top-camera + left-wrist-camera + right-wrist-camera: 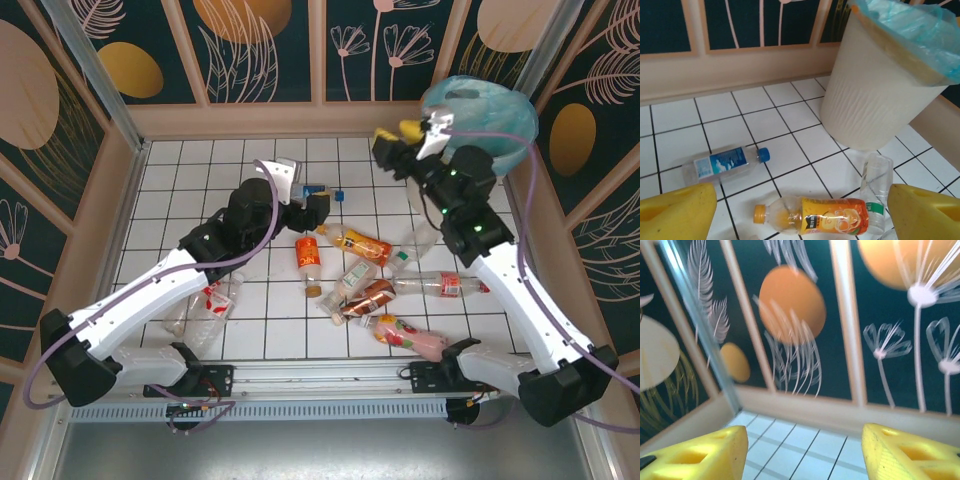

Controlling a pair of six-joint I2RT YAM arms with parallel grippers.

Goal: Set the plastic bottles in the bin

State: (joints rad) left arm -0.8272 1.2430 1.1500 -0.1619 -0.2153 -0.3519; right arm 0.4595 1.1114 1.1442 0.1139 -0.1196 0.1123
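Both our grippers are spread wide open with nothing in them. The left gripper (802, 210) hangs over the tiled desk (200, 170). An orange-label bottle (815, 216) lies on its side below it, a blue-label bottle (722, 162) lies a bit further out, and a clear bottle (876, 182) sits just beside the bin (870, 105). The right gripper (804, 450) is up near the bin, facing the wall. The other plastic bottles (372, 293) lie scattered mid-desk.

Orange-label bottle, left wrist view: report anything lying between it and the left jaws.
Nothing visible does: the orange-label bottle lies directly ahead of the left gripper, jaws open; a clear bottle rests beside its base.
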